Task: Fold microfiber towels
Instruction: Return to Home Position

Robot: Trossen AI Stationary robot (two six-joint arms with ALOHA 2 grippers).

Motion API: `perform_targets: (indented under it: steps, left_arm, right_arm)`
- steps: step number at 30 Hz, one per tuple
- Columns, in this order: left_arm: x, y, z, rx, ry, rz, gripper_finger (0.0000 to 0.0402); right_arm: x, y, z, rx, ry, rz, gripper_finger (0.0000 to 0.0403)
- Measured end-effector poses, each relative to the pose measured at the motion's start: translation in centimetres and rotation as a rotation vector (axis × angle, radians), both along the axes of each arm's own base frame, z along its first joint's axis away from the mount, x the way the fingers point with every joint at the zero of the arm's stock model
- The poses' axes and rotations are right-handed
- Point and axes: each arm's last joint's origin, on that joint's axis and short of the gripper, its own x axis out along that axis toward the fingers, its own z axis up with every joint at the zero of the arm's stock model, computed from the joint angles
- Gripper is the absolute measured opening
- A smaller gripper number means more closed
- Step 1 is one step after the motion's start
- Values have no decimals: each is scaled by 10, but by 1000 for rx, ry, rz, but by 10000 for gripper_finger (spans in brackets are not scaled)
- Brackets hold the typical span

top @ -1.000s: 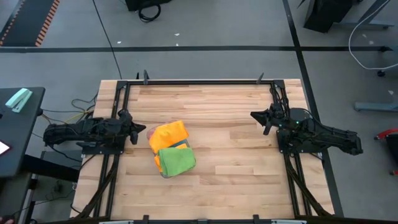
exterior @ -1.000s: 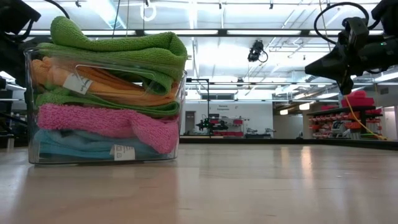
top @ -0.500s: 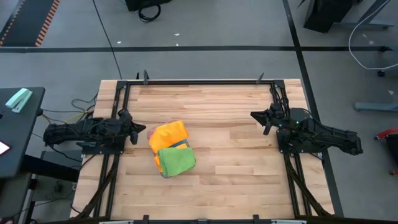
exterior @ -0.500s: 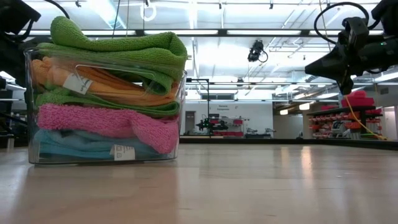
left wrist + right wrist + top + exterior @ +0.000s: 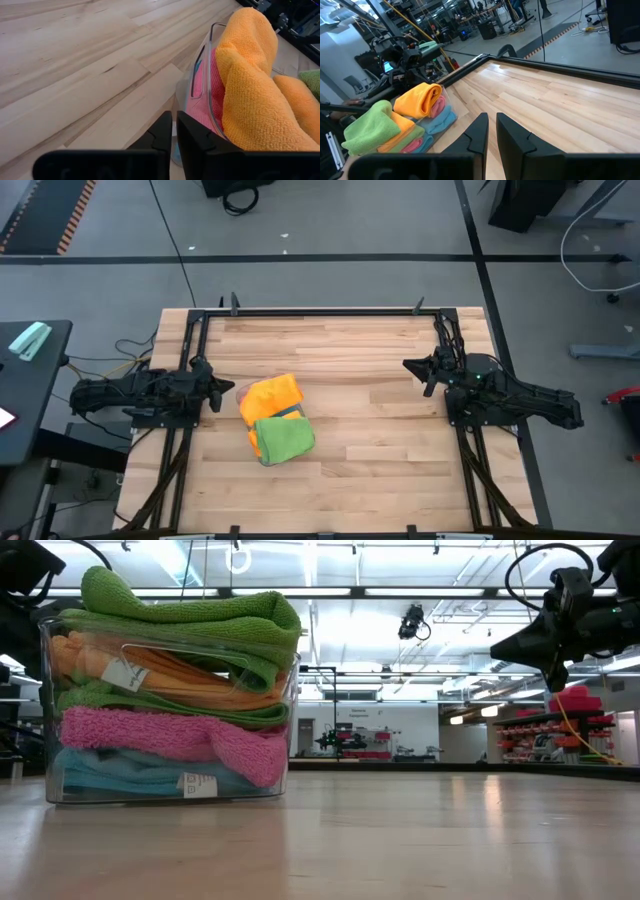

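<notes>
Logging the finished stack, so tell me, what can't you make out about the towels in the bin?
High view: the orange towel and green towel hide the layers below.
Low view: print on the tag is too small.
Left wrist view: the bin is cut off by the picture's edge.

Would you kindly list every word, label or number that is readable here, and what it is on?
None can be read.
Upper white tag by the orange towel: too small.
Lower white tag by the blue towel: too small.
Wall sign in the room behind: blurred.
</notes>
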Motion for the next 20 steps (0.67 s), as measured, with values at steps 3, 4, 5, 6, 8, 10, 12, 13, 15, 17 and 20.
perform_targets:
  steps: [3,4,5,6,8,10,12,13,15,17,20]
  left_arm:
    - [0,0,0,1,0,0,30]
    - [0,0,0,0,0,0,28]
    - [0,0,0,0,0,0,26]
    - [0,0,0,1,0,0,24]
    - [0,0,0,0,0,0,23]
    - [0,0,0,0,0,0,25]
    - [0,0,0,1,0,0,29]
    - [0,0,0,0,0,0,31]
    - [0,0,0,0,0,0,35]
    - [0,0,0,0,0,0,36]
    - [0,0,0,1,0,0,33]
  right_arm:
    - [0,0,0,0,0,0,44]
    - [0,0,0,0,0,0,44]
    - [0,0,0,0,0,0,44]
    - [0,0,0,0,0,0,44]
    - [0,0,0,0,0,0,44]
    - [0,0,0,0,1,0,44]
    - [0,0,0,0,0,0,44]
    - [0,0,0,0,0,0,44]
    - [0,0,0,0,1,0,44]
    - [0,0,0,0,0,0,44]
    - [0,0,0,0,1,0,44]
